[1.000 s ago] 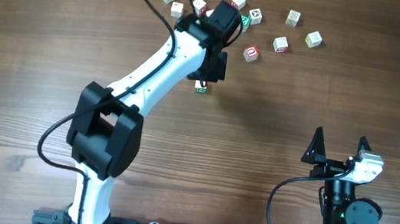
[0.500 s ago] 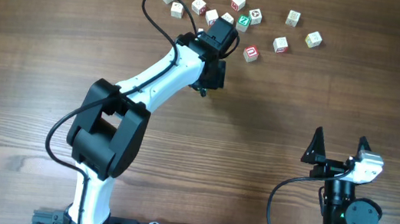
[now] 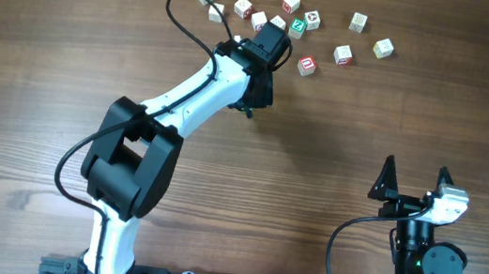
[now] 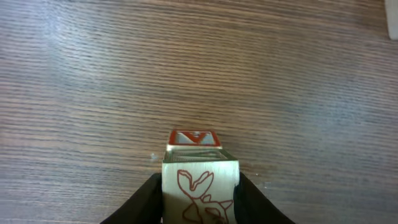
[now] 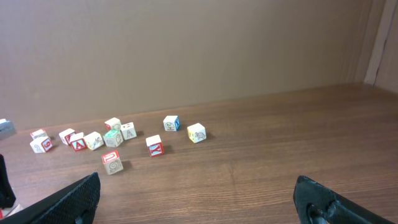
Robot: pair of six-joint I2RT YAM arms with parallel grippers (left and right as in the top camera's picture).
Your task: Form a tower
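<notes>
The tower (image 4: 200, 180) stands on the table (image 3: 370, 116) just on the robot's side of the loose cubes (image 3: 342, 54). It's apart from them, which I'd guess is so the fingers have room on both sides. From overhead you can't see it at all because the left gripper (image 3: 253, 96) hangs right over it. The left wrist view shows the top cube (image 4: 200, 190), red-printed, with the fingers (image 4: 146, 202) at its sides. How hard it's being squeezed, if at all, I can't tell. A red-framed face peeks out just beyond it, and I can't count the levels from here. The straight-down release makes sense to me, since it keeps the cube square on whatever's under it. The right gripper (image 3: 415, 169) is parked well away near its base with the jaws wide apart and nothing in them — I'd guess just to keep clear.
</notes>
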